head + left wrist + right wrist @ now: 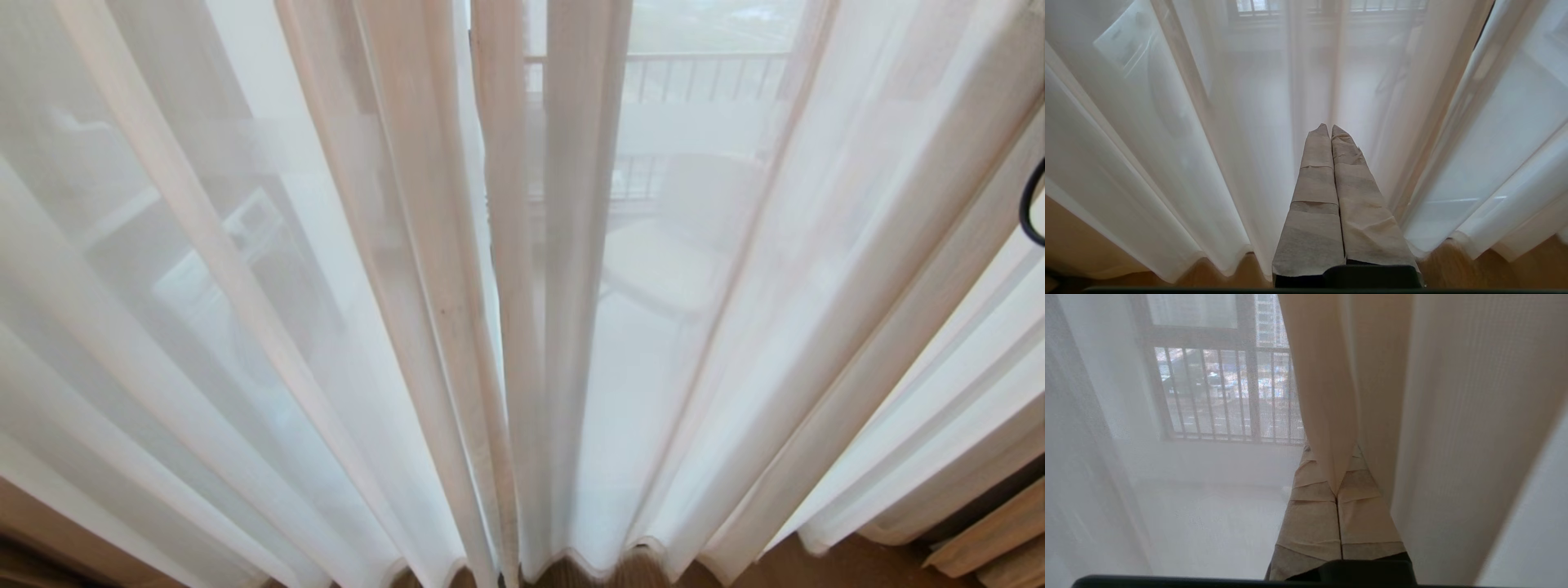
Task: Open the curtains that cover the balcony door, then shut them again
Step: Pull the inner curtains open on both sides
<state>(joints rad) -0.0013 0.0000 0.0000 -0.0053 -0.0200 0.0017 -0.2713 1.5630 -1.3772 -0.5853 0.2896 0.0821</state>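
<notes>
Beyond a wooden floor, the curtains hang drawn, so both steps seem left. Our right hand pinches a fold; our left hand is clenched on nothing.

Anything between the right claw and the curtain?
Nothing visible. The right claw is shut on a fold of the sheer curtain, which hangs pinched between its fingers.

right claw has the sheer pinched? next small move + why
Probably drag the right claw sideways, kept shut. A fold of the sheer curtain sits pinched between its fingertips, and the sheer still hangs across the glass in the head view, railing only dimly visible through it.
</notes>
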